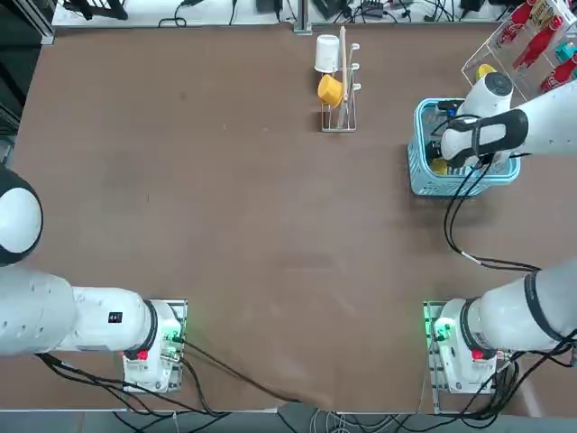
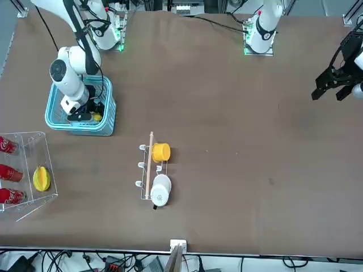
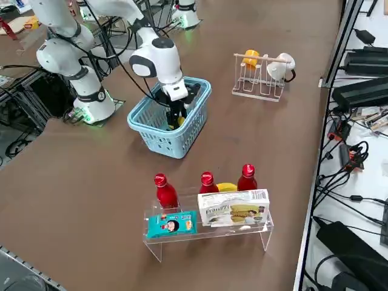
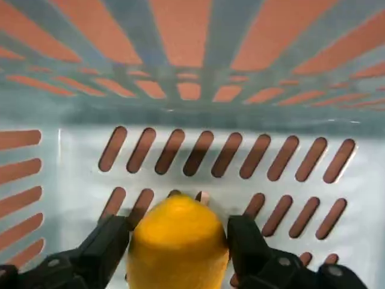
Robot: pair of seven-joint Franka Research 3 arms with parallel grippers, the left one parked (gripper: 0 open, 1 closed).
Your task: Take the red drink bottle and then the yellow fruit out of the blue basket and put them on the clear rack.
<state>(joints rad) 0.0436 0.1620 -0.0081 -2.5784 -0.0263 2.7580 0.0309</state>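
Note:
The blue basket (image 1: 416,155) stands at the far right of the table. My right gripper (image 4: 177,232) is lowered into it and stands open. The small round yellow fruit (image 4: 177,256) lies on the basket floor between the two fingers (image 4: 111,241), close to both; I cannot tell if they touch it. From the right side the gripper (image 3: 176,120) shows inside the basket (image 3: 159,140). Beside the basket stands the clear rack (image 3: 209,235), and three red drink bottles (image 3: 165,191) stand on it. No red bottle shows in the basket.
The rack also holds a larger yellow fruit (image 2: 41,178), a blue snack pack (image 3: 171,224) and a white box (image 3: 233,208). A metal peg stand (image 1: 339,113) at the far middle carries a yellow-orange cup (image 1: 330,89) and a white cup (image 1: 326,52).

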